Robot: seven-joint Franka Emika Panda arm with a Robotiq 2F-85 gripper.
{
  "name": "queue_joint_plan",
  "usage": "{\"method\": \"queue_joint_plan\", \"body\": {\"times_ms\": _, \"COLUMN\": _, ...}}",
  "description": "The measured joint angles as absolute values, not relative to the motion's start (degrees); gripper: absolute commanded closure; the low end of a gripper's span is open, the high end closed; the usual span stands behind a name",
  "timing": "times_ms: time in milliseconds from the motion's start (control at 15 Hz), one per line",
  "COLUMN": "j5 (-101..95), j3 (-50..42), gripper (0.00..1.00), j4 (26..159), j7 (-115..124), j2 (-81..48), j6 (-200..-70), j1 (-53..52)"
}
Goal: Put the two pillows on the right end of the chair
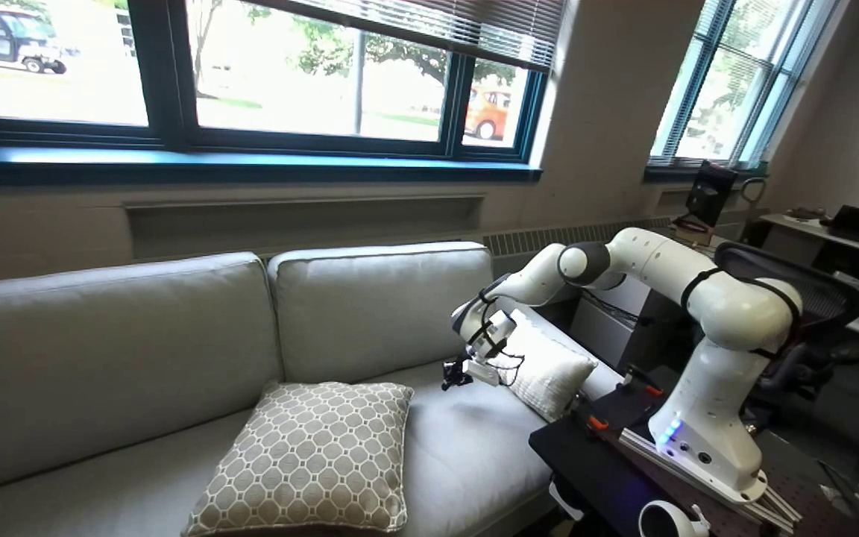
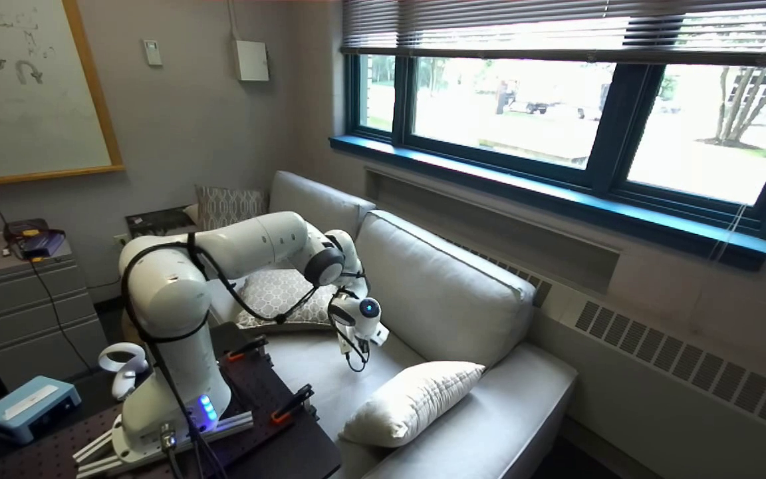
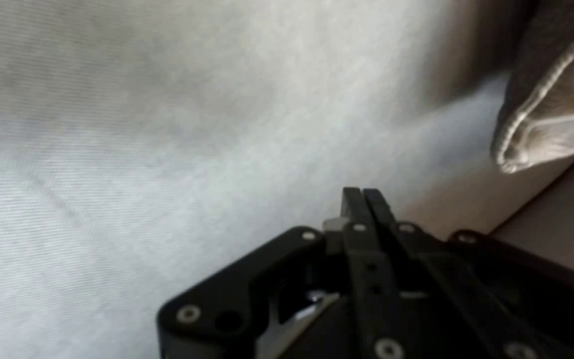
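The large tan lattice pillow (image 1: 318, 455) lies flat on the chair (image 1: 467, 440), and in an exterior view the arm partly covers that pillow (image 2: 276, 293). Against the armrest at the chair's end near the robot base leans the cream-white pillow (image 1: 549, 369), fully seen as the white pillow (image 2: 416, 402) in an exterior view. My gripper (image 1: 453, 375) hangs over the seat between both pillows, touching neither as far as I can see. In the wrist view the gripper (image 3: 361, 190) is shut, its fingertips together with nothing between them. A corner of the tan pillow (image 3: 561, 114) shows at upper right.
Two big back cushions (image 1: 381, 306) rise behind the seat. The robot's dark table (image 2: 283, 432), with black-and-orange clamps (image 2: 292, 404), stands in front of the chair. Another patterned cushion (image 2: 230, 209) sits at the chair's far end. A white controller (image 1: 668, 518) lies by the base.
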State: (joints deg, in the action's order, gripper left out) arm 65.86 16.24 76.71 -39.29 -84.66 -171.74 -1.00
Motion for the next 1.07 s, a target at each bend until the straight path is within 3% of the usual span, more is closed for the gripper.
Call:
{"method": "queue_joint_plan", "body": {"times_ms": 333, "j5": 74.5, "j3": 29.4, "gripper": 0.34, "j4": 80.3, "j7": -60.7, "j2": -84.8, "j6": -171.3, "j1": 16.8}}
{"method": "queue_joint_plan", "body": {"times_ms": 600, "j5": 73.2, "j3": 30.7, "gripper": 0.03, "j4": 81.6, "j7": -64.9, "j2": -84.8, "j6": -161.9, "j1": 17.3}}
{"method": "queue_joint_plan", "body": {"times_ms": 1067, "j5": 68.9, "j3": 20.0, "gripper": 0.00, "j4": 70.5, "j7": -48.4, "j2": -84.0, "j6": -144.2, "j1": -3.7}}
